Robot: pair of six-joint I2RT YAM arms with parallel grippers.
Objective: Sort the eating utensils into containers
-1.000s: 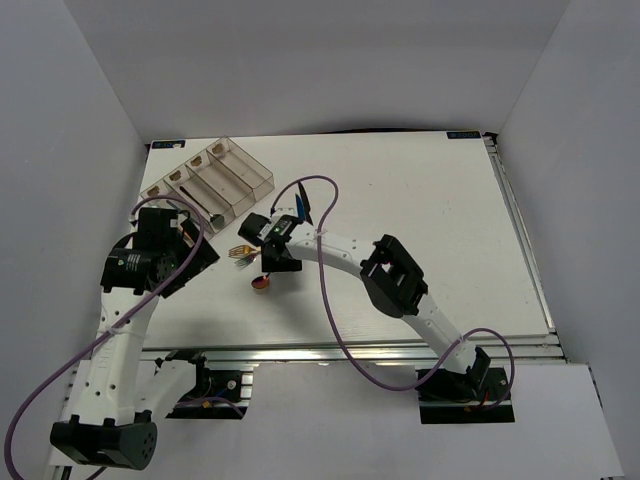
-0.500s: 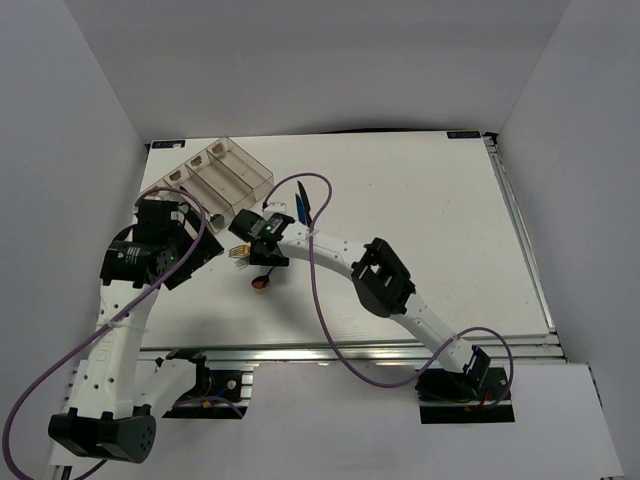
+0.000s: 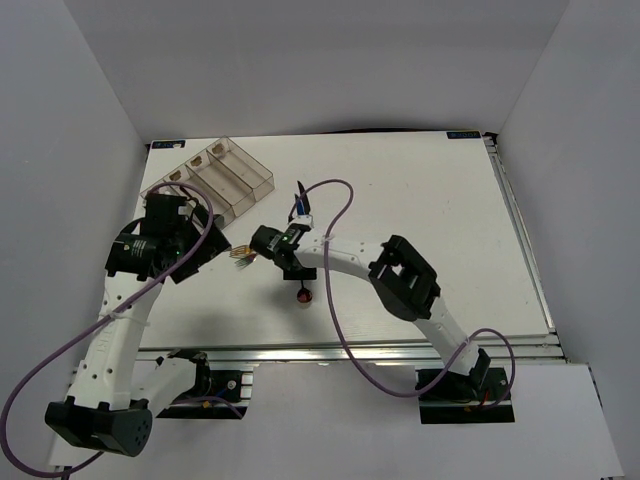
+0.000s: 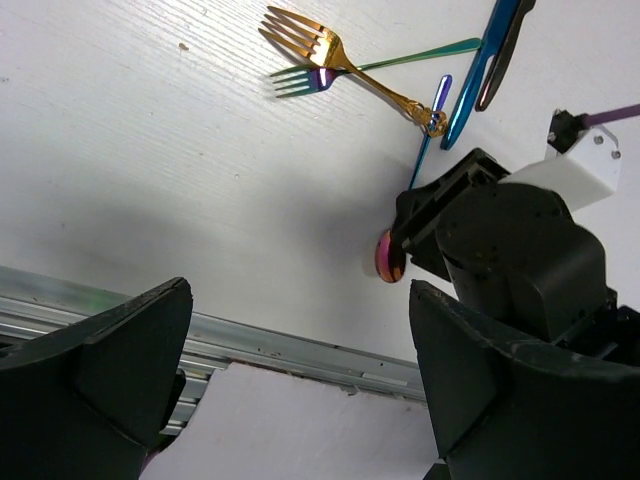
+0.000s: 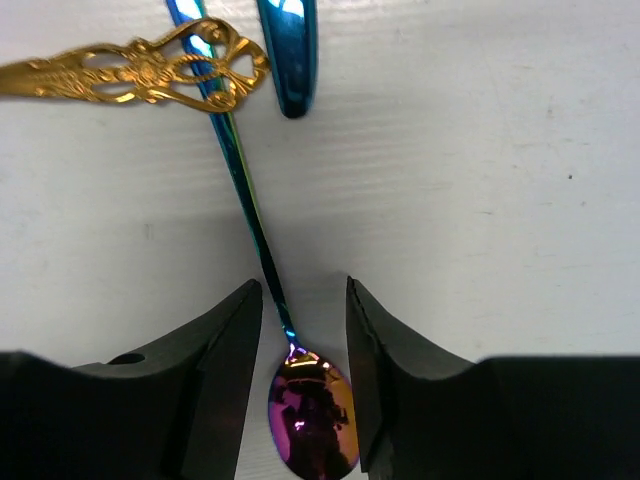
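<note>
- Right claw (image 5: 300, 300) half-open, straddling the neck of the iridescent spoon (image 5: 312, 415); gaps on both sides, no grip yet.
- Spoon lies flat on the surface (image 3: 420, 220), its handle crossing the gold fork (image 5: 130, 70) handle end, just beside the blue knife (image 5: 290, 50).
- Left claw (image 4: 300, 300) wide open, empty, hovering nearby.
- Step: picking the spoon. Next likely: pinch, lift clear of the fork, carry to the organiser tray (image 3: 215, 175), far left.

We see a white desk (image 3: 430, 200) with a faint grain, closed in on three sides by plain white walls (image 3: 300, 60). A silver aluminium rail (image 3: 330, 350) runs along its near edge. At the far edge sit a left label (image 3: 166, 144) and a right label (image 3: 464, 133), both small and dark.
</note>
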